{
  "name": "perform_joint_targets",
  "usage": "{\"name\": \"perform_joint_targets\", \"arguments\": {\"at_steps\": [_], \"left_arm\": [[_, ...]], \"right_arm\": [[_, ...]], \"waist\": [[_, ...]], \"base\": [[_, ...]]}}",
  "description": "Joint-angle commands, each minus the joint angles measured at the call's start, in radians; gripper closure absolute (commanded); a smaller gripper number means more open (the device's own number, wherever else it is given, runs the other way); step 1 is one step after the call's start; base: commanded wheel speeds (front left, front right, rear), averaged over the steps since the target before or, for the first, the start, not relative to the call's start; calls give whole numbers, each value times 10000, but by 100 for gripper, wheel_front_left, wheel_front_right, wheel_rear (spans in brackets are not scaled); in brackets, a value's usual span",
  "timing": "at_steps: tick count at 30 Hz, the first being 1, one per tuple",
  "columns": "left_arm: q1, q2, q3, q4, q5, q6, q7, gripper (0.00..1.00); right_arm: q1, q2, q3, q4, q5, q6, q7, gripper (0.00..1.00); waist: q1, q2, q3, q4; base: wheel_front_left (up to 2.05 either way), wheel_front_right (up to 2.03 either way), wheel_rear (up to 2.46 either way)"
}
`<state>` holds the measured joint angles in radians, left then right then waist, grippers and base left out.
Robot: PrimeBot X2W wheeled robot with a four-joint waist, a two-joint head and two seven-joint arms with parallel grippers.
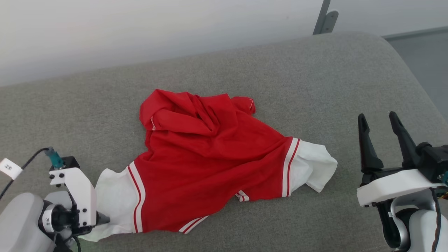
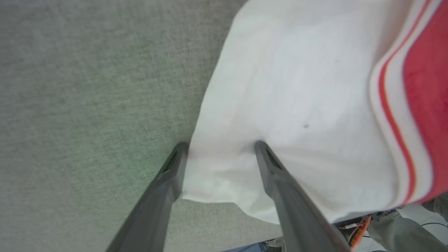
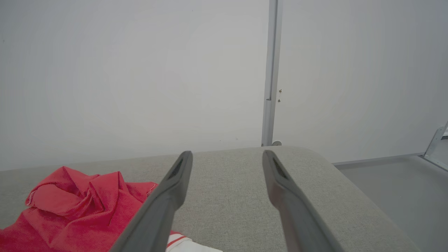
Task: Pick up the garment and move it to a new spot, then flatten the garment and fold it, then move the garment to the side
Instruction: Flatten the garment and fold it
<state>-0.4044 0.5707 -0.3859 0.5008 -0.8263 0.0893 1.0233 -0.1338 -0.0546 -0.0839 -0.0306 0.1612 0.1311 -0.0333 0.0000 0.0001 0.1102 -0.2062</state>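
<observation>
The garment [image 1: 210, 157] lies crumpled in the middle of the grey cushion [image 1: 315, 70], red body bunched up toward the far side, one white sleeve [image 1: 117, 199] spread out at the near left. Down on that sleeve is the left gripper [image 2: 220, 145], jaws spread wide and nothing clamped: one finger [image 2: 280, 182] rests on the white cloth, the other sits right at the cloth's edge on the cushion. Over on the near right, the right gripper [image 1: 377, 116] is well apart from the shirt, jaws wide open and empty, fingers pointing toward the pale wall [image 3: 140, 70].
</observation>
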Motion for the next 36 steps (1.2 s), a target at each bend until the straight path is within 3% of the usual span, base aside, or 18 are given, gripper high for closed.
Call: {"name": "perform_joint_targets", "arguments": {"at_steps": [1,8,9,10,24,33,34,35,36], "left_arm": [[-37,-46,-39,235,90,9,-118,0],[-134,-558,-336,1388,80,-151,-236,0],[-143,-670,-389,1431,8,-287,-227,91],[-190,-781,-392,1492,-48,-345,-256,100],[-1493,-1566,-638,1914,28,-905,-813,100],[-2041,-1933,-757,2292,53,-1198,-1141,100],[-2109,-1979,-782,2348,65,-1243,-1182,100],[-2137,-2006,-799,2413,74,-1277,-1232,100],[-2165,-2001,-782,2480,58,-1323,-1290,100]], "right_arm": [[-31,38,40,-32,84,-7,78,0],[54,-147,496,223,473,-7,893,0],[76,-219,555,289,540,-7,1133,0],[87,-315,589,382,579,-7,1404,0],[-1469,-2263,1426,2536,2070,-6,5911,0],[-2140,-2542,2827,4398,3297,-4,7442,0],[-2171,-2574,3002,4645,3340,-3,7657,24],[-2192,-2593,3220,4854,3441,-4,7881,100],[-2214,-2604,3400,4986,3551,-3,8067,100]], "waist": [[0,-1,87,-39],[0,-1,413,-11],[0,-1,454,18],[0,-1,502,56],[0,-1,1325,916],[0,-1,1698,1389],[0,-1,1719,1446],[0,-1,1726,1498],[0,-1,1728,1528]], "base": [[0,0,0],[0,0,0],[0,0,0],[0,0,0],[0,0,0],[0,0,0],[0,0,0],[0,0,0],[0,0,0]]}}
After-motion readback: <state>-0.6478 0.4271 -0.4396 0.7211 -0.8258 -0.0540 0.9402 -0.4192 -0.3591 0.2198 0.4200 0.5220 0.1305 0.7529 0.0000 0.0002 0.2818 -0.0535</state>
